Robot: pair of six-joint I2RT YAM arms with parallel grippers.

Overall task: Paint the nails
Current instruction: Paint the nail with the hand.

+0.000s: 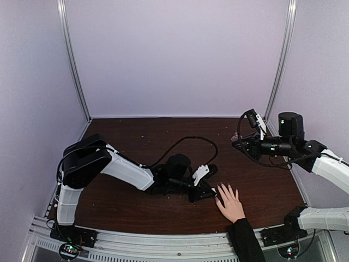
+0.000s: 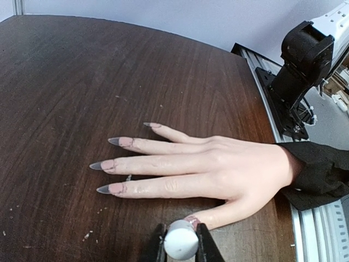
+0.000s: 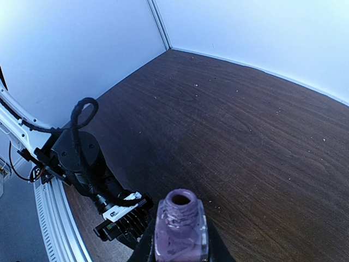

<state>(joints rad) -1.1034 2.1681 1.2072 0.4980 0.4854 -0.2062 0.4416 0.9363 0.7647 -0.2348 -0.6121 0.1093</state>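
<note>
A light-skinned hand (image 1: 231, 204) with a black sleeve (image 1: 246, 240) lies flat on the dark wooden table, fingers spread. In the left wrist view its long pointed nails (image 2: 116, 188) are pink with grey tips. The thumb nail (image 2: 192, 220) sits right by my left gripper (image 2: 181, 240), which is shut on a round pale cap (image 2: 181, 245); any brush under the cap is hidden. In the top view this gripper (image 1: 210, 192) is at the hand's left side. My right gripper (image 3: 180, 248) is shut on an open clear bottle of purple polish (image 3: 181, 226), held above the table at the right (image 1: 238, 143).
A black cable (image 1: 185, 141) loops over the table behind the left arm. The right arm's base (image 2: 302, 60) and the aluminium rail (image 1: 163, 243) bound the near edge. Pale walls enclose the table. The left arm's wrist (image 3: 82, 158) shows below the bottle.
</note>
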